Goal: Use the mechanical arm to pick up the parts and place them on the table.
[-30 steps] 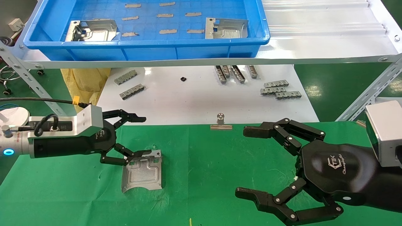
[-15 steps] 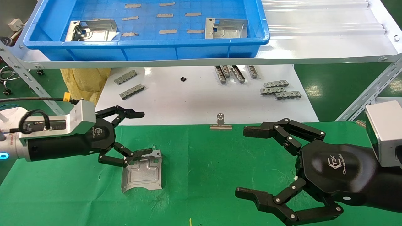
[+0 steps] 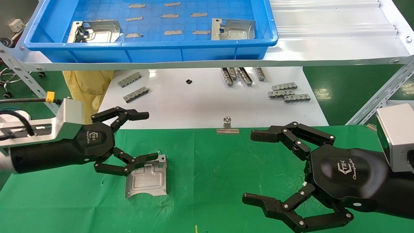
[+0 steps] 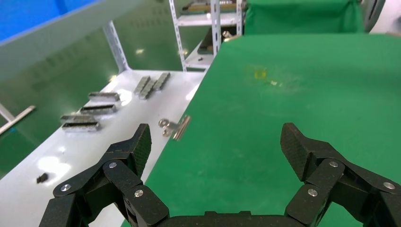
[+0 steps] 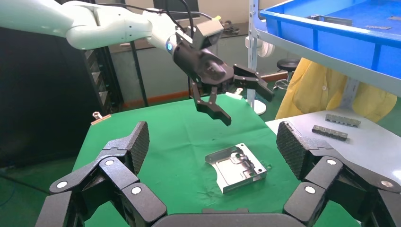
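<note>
The left tool hung released above the stamped plate lying flat on the green counter at lower left, evidently delivered; the right tool idled, spread, at lower right.

Green glossy floor, light reflections on it. White metal shelf on perforated angle-iron legs, spanning upper head view. White board below shelf. Yellow garment hanging beside board, by shelf leg. Office chair castors at far left on floor. Second white shelving rack across room in left wrist view. Dark panel and grey wall in right wrist view; round stool near yellow garment.
</note>
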Available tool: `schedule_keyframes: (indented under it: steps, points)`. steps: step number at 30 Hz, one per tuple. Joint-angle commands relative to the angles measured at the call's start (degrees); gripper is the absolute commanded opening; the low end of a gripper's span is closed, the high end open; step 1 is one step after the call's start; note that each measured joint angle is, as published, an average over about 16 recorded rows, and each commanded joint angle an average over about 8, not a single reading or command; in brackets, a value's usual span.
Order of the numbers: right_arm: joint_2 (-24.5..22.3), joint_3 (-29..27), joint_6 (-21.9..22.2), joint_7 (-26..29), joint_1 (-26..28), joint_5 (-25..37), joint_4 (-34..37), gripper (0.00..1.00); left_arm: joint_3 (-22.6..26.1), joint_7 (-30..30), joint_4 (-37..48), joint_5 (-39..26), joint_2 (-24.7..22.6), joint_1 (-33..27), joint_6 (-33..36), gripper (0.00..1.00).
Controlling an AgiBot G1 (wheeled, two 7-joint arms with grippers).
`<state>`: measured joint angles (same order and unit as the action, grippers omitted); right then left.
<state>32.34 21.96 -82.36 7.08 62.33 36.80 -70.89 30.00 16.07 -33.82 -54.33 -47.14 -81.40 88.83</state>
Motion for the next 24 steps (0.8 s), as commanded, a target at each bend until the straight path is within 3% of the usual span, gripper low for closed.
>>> schedule_keyframes:
  steps: [1,24]
  points:
    - [0.0,0.0,0.0,0.0,0.0,0.0,0.0,1.0,-0.86,-1.65,-2.44,0.77,0.74,1.22,-0.19,1.0]
    - [0.0,0.0,0.0,0.0,0.0,0.0,0.0,1.0,-10.7,-20.54,-30.45,9.55,9.28,15.19,-2.4,1.0]
